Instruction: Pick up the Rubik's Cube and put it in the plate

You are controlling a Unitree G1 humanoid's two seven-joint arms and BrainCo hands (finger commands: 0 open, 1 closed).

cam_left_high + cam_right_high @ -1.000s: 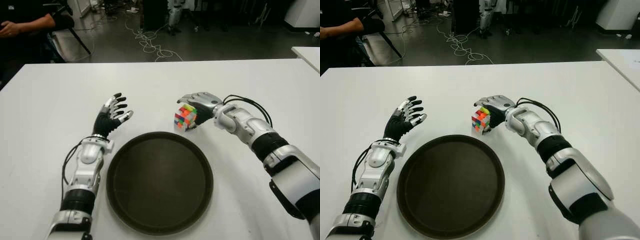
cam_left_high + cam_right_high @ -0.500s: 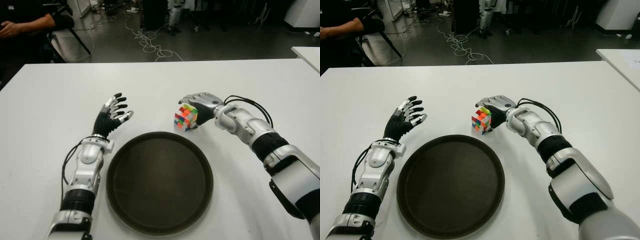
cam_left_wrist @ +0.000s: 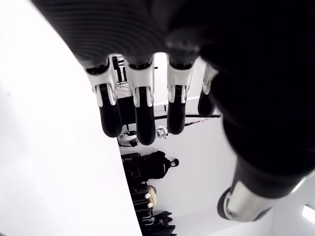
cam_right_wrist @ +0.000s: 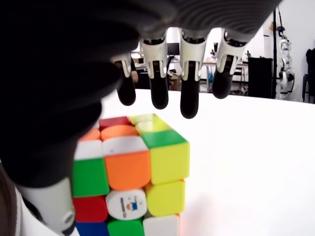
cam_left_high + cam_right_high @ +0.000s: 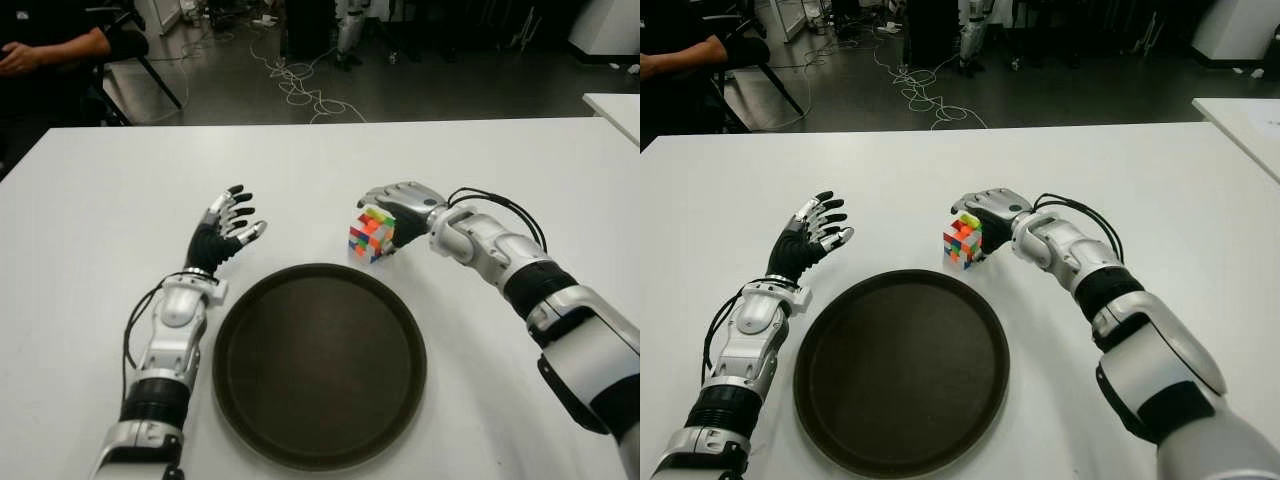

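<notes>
Two hands over the white table. The robot's right hand is cupped over the multicoloured Rubik's Cube, fingers arched above its top face and thumb alongside; the wrist view shows the fingertips clear of the cube, so no grip closed on it. The cube sits on the table just beyond the far rim of the round dark brown plate, not in it. The left hand is beside the plate on its left, held palm sideways with fingers spread and holding nothing. A seated person's arm shows at the far left corner.
</notes>
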